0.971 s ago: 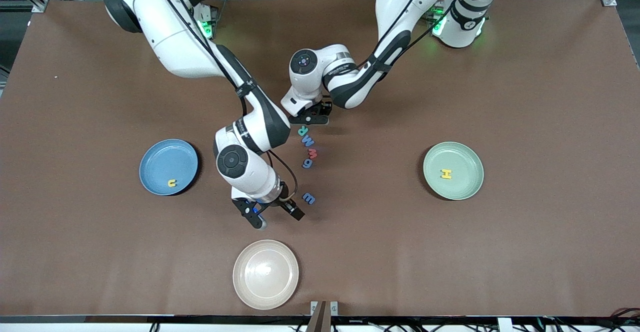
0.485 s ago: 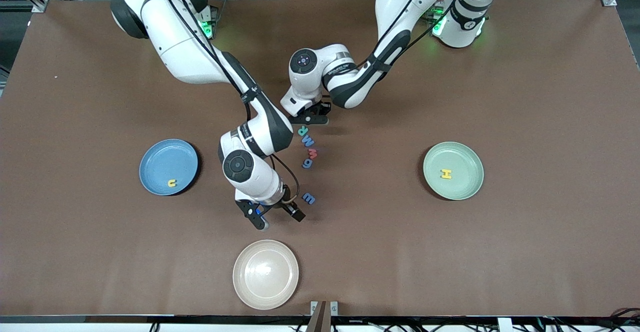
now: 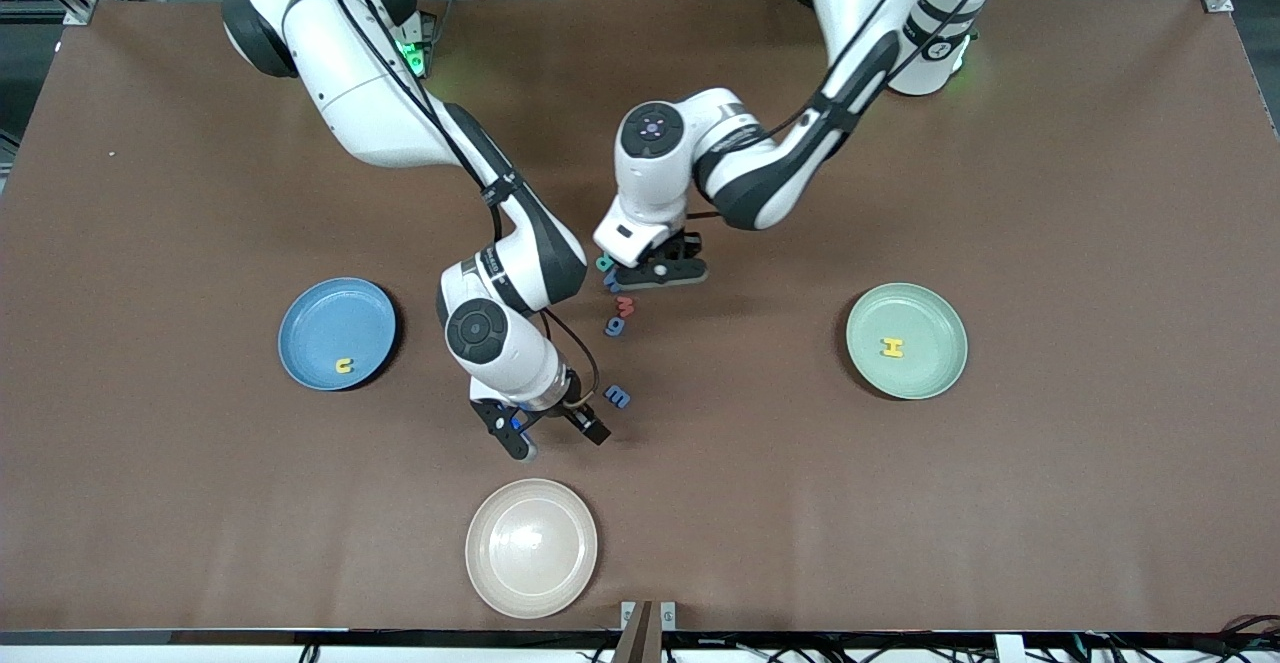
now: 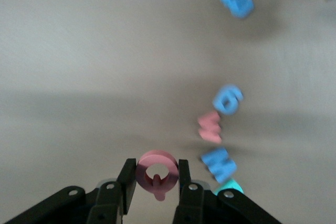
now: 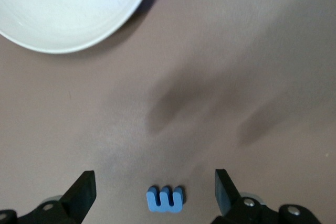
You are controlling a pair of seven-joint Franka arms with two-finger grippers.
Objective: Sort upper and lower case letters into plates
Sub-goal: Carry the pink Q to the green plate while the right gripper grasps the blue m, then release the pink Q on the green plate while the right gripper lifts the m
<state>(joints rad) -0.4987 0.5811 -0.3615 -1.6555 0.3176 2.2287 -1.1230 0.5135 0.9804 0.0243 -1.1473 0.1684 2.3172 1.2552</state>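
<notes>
- Left gripper [image 4: 155,184]: clamped on pink Q letter [image 4: 156,171], up over the letter row; blue M [image 4: 218,163], pink m [image 4: 210,127], blue 6-shaped letter [image 4: 228,99] lie just beside it.
- Right gripper [image 5: 155,192]: fingers wide, low over table [image 3: 1050,193]; blue m [image 5: 165,199] lies between them, cream plate [image 5: 63,9] nearby.
- Blue plate [image 3: 325,305]: holds yellow u [image 3: 344,365].
- Green plate [image 3: 925,371]: holds yellow H [image 3: 892,347].

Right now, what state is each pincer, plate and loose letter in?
Left pincer: shut on pink Q, over the letter row.
Right pincer: open, straddling blue m.
Blue plate: holds yellow u.
Green plate: holds yellow H.
Cream plate: empty.
</notes>
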